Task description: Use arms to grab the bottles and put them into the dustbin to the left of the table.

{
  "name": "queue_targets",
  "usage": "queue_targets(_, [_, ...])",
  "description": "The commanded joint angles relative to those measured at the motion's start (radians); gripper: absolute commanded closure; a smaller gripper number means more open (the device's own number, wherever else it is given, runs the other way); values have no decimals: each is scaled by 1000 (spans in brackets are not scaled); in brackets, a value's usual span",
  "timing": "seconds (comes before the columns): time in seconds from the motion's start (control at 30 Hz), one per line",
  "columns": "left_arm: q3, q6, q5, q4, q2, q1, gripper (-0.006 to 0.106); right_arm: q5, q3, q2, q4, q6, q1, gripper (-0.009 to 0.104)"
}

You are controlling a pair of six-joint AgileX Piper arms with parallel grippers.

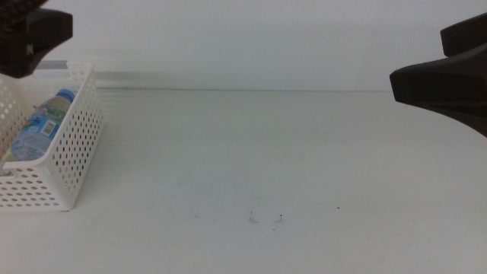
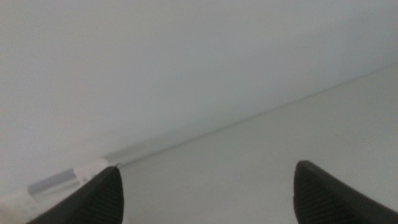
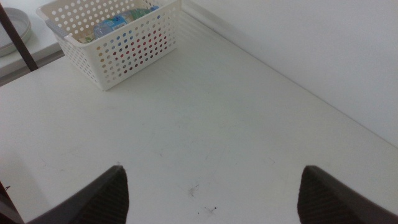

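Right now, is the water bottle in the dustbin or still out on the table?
In. The water bottle lies on its side inside the dustbin, blue cap toward the far end. Both grippers, left and right, are open and hold nothing.

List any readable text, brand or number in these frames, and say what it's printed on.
None is legible.
Water bottle in the dustbin: blue label with print, too blurred to read.
A second label in the dustbin, seen from the right wrist: too small to read.
Table, left hand and right hand: no markings.
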Motion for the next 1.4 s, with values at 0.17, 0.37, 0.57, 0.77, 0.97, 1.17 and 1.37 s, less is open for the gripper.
queue_targets(0.17, [4, -234, -119, 235, -26, -61, 7, -7, -9, -1, 1, -5, 0, 15])
queue_targets(0.37, [4, -427, -164, 439, -37, -150, 7, -7, -9, -1, 1, -5, 0, 15])
queue_targets(0.57, [4, -427, -195, 416, -37, -150, 7, -7, -9, -1, 1, -5, 0, 15])
queue_targets(0.77, [4, -423, -217, 418, -37, -150, 7, -7, -9, -1, 1, -5, 0, 15])
queue_targets(0.97, [57, -423, -233, 416, -63, -150, 7, -197, 125, -57, -91, -5, -22, 15])
queue_targets(1.17, [418, -423, -358, 396, -265, -140, 7, -451, 494, -266, -50, -5, -247, 15])
queue_targets(1.37, [724, -423, -358, 404, -560, -68, 7, -590, 859, -518, -56, -5, -467, 15])
